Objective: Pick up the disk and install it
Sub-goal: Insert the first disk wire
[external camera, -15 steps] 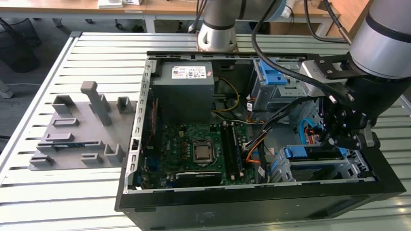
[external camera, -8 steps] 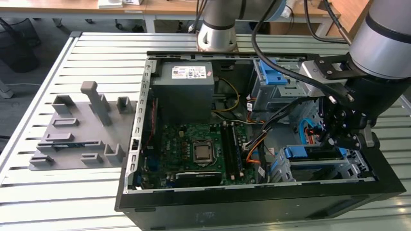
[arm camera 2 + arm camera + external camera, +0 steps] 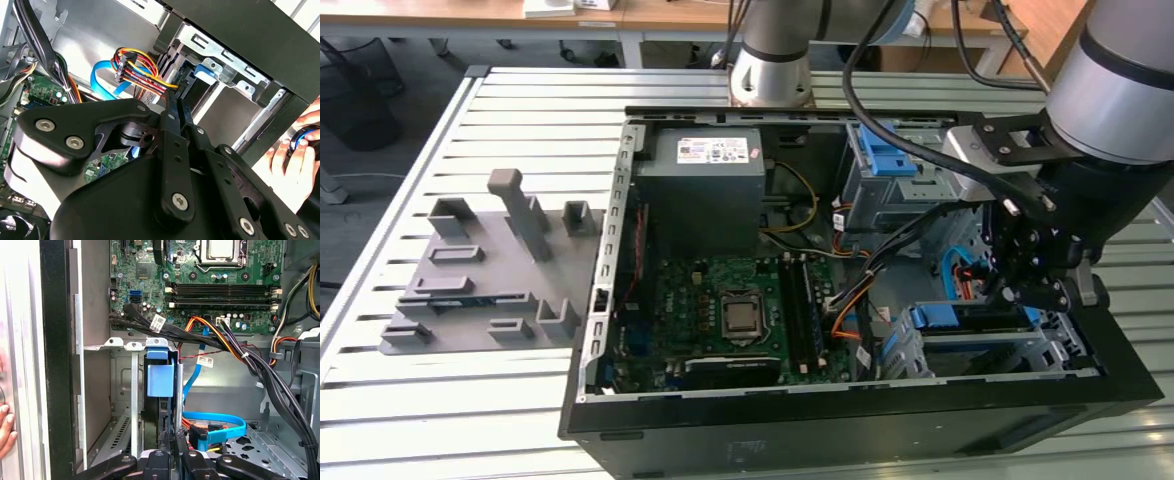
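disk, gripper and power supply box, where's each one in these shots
disk [image 3: 160, 382], first wrist view, on its blue end handle in the drive cage.
gripper [image 3: 171, 440], first wrist view, between its fingertips.
power supply box [image 3: 707, 195], exterior view, on its grey top face.

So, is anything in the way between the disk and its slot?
Nothing visible. The disk already stands in the cage slot, with the gripper close at its end. The cables pass beside the cage, not across it.
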### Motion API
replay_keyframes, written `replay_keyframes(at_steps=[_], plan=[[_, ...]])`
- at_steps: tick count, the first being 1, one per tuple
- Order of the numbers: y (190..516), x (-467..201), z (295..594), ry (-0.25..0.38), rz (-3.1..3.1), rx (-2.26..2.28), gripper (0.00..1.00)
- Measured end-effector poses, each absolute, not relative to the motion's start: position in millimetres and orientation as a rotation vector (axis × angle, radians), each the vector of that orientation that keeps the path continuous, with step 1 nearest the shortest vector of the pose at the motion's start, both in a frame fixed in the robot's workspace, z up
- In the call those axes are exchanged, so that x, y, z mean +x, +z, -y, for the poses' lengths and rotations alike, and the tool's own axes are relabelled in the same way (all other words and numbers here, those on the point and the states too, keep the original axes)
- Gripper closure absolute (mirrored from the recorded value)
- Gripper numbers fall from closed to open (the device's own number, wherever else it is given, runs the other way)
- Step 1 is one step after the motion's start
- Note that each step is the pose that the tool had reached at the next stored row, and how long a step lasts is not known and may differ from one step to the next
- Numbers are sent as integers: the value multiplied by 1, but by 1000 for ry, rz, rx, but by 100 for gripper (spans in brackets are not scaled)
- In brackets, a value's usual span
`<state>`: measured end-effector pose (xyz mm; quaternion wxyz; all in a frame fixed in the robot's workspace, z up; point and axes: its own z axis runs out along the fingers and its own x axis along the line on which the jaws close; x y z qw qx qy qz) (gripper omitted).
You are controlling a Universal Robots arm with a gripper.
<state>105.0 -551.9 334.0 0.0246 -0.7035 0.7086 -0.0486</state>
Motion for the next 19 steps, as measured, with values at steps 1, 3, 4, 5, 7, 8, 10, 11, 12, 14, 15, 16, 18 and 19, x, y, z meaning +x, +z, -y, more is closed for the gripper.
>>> replay_keyframes(at_steps=[1,3,4,5,7,8,10,11,12,14,15,16,18,19], plan=[[334,105,552,-150,-2192,-2176,84],[334,105,552,-150,-2192,-2176,84],[334,105,552,-150,-2192,-2176,84],[334,105,552,-150,-2192,-2176,84],[335,105,552,-150,-2194,-2174,84],[335,105,552,-150,-2196,-2173,84],[335,105,552,-150,-2200,-2169,84],[335,105,552,-150,-2202,-2167,84],[334,105,552,-150,-2203,-2166,84],[334,105,552,-150,-2206,-2163,84],[334,105,552,-150,-2206,-2163,84],[334,105,552,-150,-2206,-2163,84],[334,105,552,-149,-2205,-2162,84],[334,105,552,-149,-2205,-2162,84]])
